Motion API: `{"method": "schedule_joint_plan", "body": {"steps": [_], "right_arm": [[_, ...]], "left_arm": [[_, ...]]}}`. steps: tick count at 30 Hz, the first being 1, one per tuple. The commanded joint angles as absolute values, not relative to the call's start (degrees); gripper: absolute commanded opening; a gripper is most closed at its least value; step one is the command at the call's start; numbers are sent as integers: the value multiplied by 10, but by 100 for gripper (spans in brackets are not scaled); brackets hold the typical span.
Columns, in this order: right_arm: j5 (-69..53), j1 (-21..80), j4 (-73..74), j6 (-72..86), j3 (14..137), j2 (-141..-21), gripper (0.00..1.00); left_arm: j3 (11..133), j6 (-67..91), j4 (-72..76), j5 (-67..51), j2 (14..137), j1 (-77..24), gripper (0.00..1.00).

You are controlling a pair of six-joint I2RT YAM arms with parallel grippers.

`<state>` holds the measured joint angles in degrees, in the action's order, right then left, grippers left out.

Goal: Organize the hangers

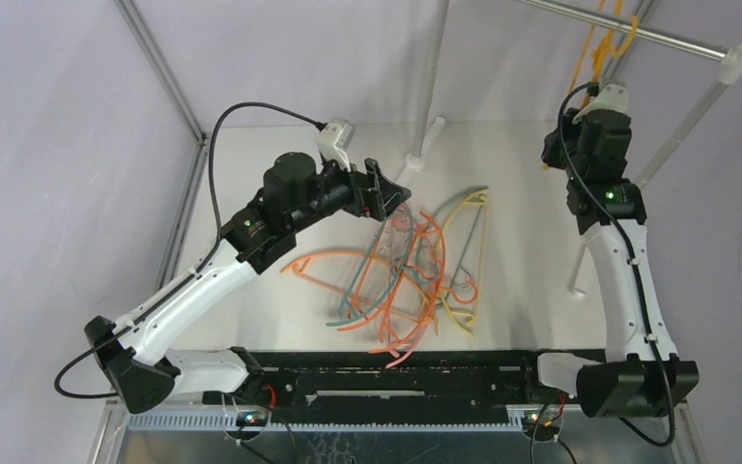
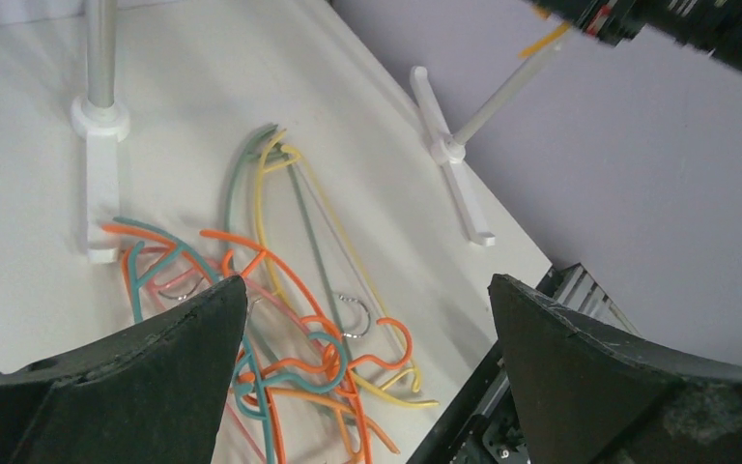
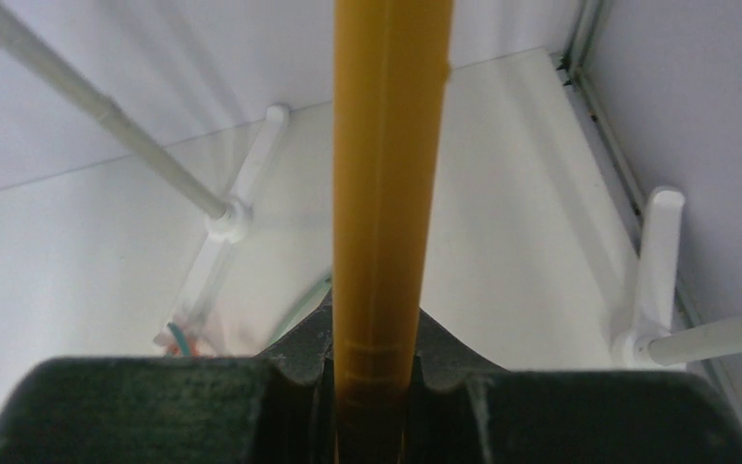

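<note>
Left gripper [image 2: 367, 290] spreads wide above the single tangled pile of hangers [image 1: 415, 275] mid-table, too knotted to count. Right gripper [image 3: 377, 377] pinches one yellow-orange hanger [image 3: 391, 193], raised far right near the steel rail [image 1: 657, 34].

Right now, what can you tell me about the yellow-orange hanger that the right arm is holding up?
The yellow-orange hanger looks like smooth, matte plastic. Up close only one straight stretch shows, passing between the fingers of the right hand, which pinch it from both sides. From above, thin orange-yellow strands rise from that hand across the steel rail; whether its hook sits over the rail I cannot tell.
</note>
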<state>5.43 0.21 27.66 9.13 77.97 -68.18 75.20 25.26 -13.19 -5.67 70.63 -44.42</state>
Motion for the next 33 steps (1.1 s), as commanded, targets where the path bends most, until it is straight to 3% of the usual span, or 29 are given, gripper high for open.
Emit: {"method": "schedule_joint_plan", "body": {"steps": [1,12,25,27,30,33], "right_arm": [[20,-47,242,76,831,-707,0],[-37,-154,270,105,904,-802,0],[18,-228,276,149,809,-754,1],[28,-229,287,162,802,-751,10],[44,-229,308,193,785,-737,35],[37,-228,322,225,760,-707,50]], "left_arm": [[732,252,-130,-46,687,-440,100],[717,242,-161,-27,681,-429,99],[684,230,-173,-44,671,-400,99],[684,227,-173,-45,674,-400,100],[675,223,-174,-43,675,-400,100],[646,213,-169,-37,672,-400,99]]}}
